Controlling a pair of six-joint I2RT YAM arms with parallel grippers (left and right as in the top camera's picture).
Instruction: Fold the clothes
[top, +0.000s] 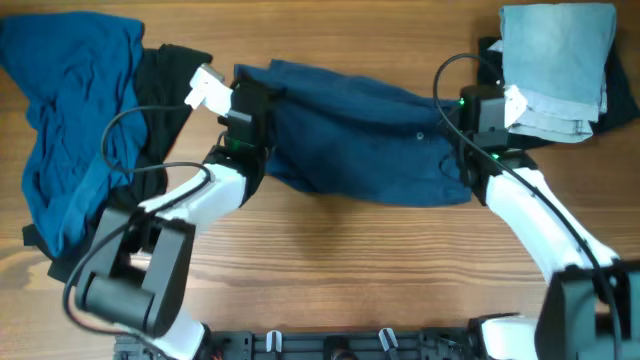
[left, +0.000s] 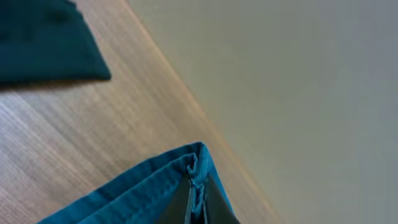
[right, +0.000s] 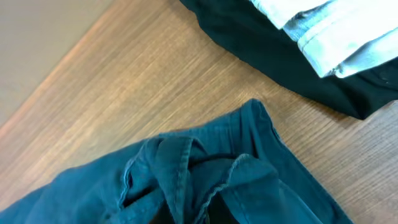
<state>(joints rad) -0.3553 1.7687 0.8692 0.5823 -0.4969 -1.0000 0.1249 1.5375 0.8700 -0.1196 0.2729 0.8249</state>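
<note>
The dark navy denim shorts (top: 360, 135) are held up over the middle of the table, stretched between both grippers. My left gripper (top: 245, 108) is shut on the shorts' left edge. In the left wrist view its fingers (left: 196, 198) pinch a stitched hem of the shorts (left: 137, 196). My right gripper (top: 468, 125) is at the shorts' right edge. In the right wrist view the shorts (right: 186, 177) bunch up around the fingers (right: 186, 211), which are mostly hidden by folds and appear closed on the cloth.
A bright blue garment (top: 60, 130) lies heaped at the left over a black piece (top: 170, 85). Folded pale denim (top: 555, 65) sits on a black piece (right: 280, 53) at the back right. The far table edge (left: 186, 93) is close to the left gripper.
</note>
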